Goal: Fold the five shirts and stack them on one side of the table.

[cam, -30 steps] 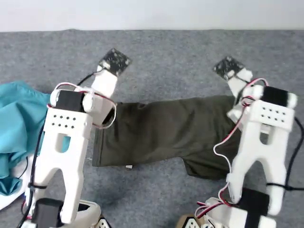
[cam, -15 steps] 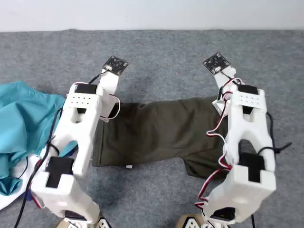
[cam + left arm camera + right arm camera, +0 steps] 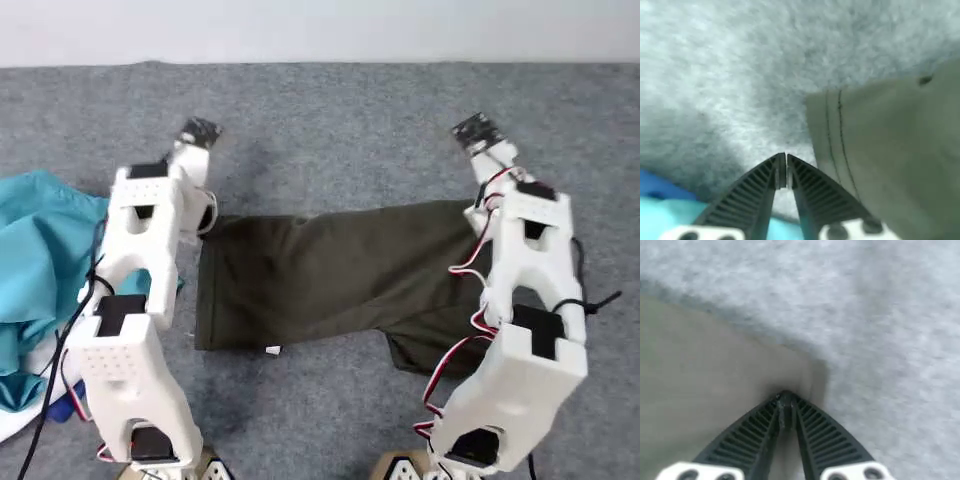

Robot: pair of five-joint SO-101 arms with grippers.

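Fabric of the dark olive-green shirt [image 3: 330, 275] lies flat in a long band on the grey felt table cover [image 3: 340, 110], stretched between our two claws. We see the left claw [image 3: 781, 169] with its ribbed black fingers pressed together on nothing. Its tip hangs over grey felt just beside the shirt's stitched hem corner, apart from the cloth. The right claw [image 3: 785, 404] is closed too, its tip meeting the opposite corner of the shirt right at the cloth's edge. We cannot tell whether any fabric is pinched between its fingers. Ahead of that tip we see grey felt. From the left claw the shirt runs toward the right claw. On the left claw's other side lies a crumpled teal cloth [image 3: 40, 260], well apart from the right claw, its edge passing beneath the left arm. Behind the right claw, near that arm's base, a fold of the shirt juts out from the band.
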